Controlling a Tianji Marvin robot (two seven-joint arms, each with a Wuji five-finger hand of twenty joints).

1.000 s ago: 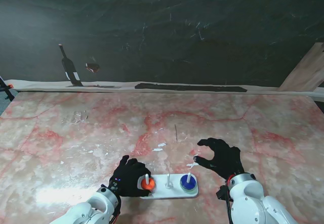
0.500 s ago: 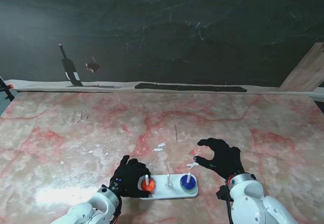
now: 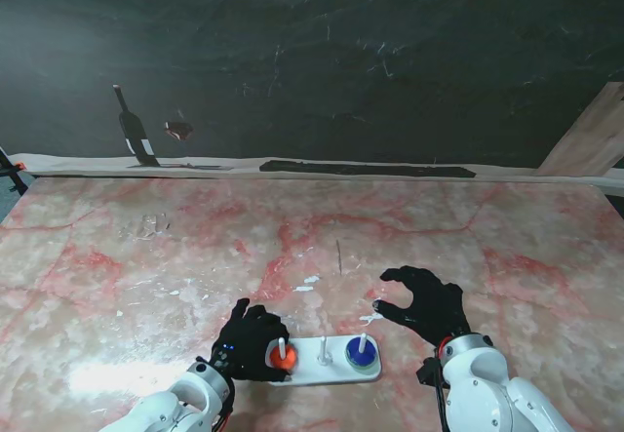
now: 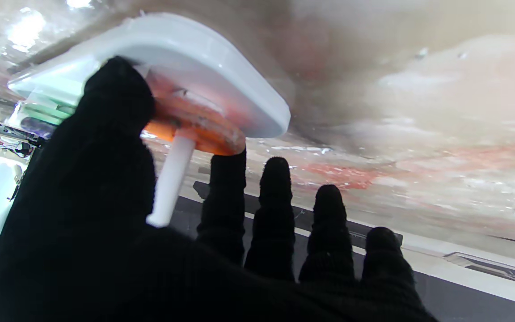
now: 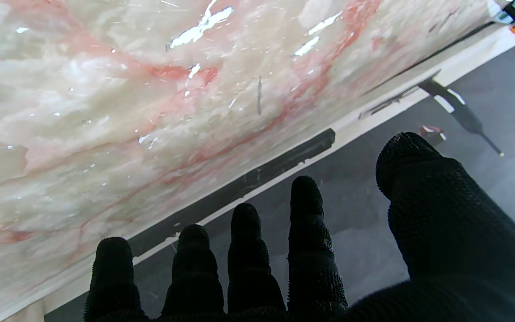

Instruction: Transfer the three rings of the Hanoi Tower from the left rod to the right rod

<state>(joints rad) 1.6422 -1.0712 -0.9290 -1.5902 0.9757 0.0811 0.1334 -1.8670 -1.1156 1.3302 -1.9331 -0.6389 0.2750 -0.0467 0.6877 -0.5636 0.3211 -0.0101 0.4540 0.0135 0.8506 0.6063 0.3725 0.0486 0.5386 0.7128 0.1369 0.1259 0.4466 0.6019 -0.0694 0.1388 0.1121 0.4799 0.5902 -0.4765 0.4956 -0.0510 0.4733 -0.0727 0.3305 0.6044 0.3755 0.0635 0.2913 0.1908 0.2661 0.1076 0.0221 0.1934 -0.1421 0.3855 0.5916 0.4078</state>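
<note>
The table (image 3: 468, 227) is pink and white like marble. A dark wall (image 3: 322, 52) stands behind its far edge, with a bottle picture (image 3: 132, 128) near the far left corner. A wooden board (image 3: 588, 137) leans by the far right corner.

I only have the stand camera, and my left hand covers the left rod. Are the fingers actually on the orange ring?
Observer: Yes. The left wrist view shows the left hand with its thumb and index fingertip touching opposite edges of the orange ring.
Operator: Is the ring up the rod?
Observer: No. It sits low on the rod, apparently against the white base.
Operator: And the other hand?
Observer: The right wrist view shows the right hand with fingers apart, holding nothing, with only the table and the dark wall ahead of it.
</note>
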